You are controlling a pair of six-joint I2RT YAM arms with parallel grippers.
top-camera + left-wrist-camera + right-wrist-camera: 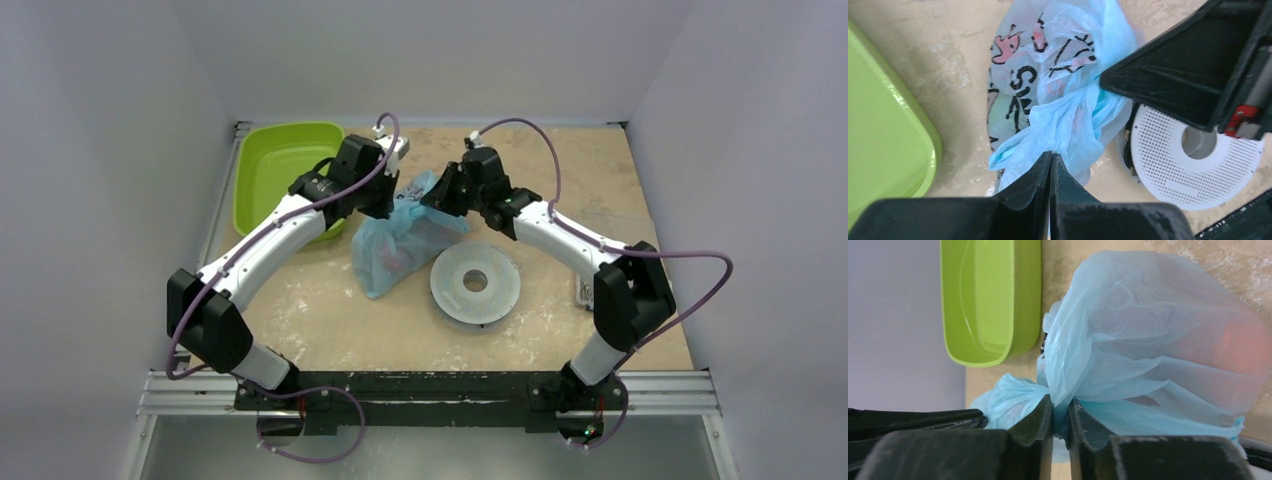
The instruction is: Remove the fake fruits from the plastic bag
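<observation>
I am pinching the plastic bag (pixel 395 248) from both sides. My left fingers (pixel 1043 172) are pressed flat together, and a twisted fold of the light-blue film is coming out right at their tips, so I am gripping the bag there. My right fingers (pixel 1043 412) are clenching another gathered bunch of the same film, with a thin wad of blue showing between them.

From above, my two sets of fingers are facing each other near the far middle of the counter (pixel 560 180). The bag's upper end is sitting between them and its body is trailing toward me, lying on the counter. Its white panel with pink and dark printing is facing my left wrist camera.

The fake fruits (pixel 1243 345) are sitting inside the bag. I am making out only a reddish-orange glow through the film on the right wrist view, too blurred to tell which piece it is.

The green tray (pixel 285 160) is sitting at the far left, near the bag but apart from it. A white perforated disc (pixel 475 283) is lying just right of the bag; I cannot tell whether they are touching.
</observation>
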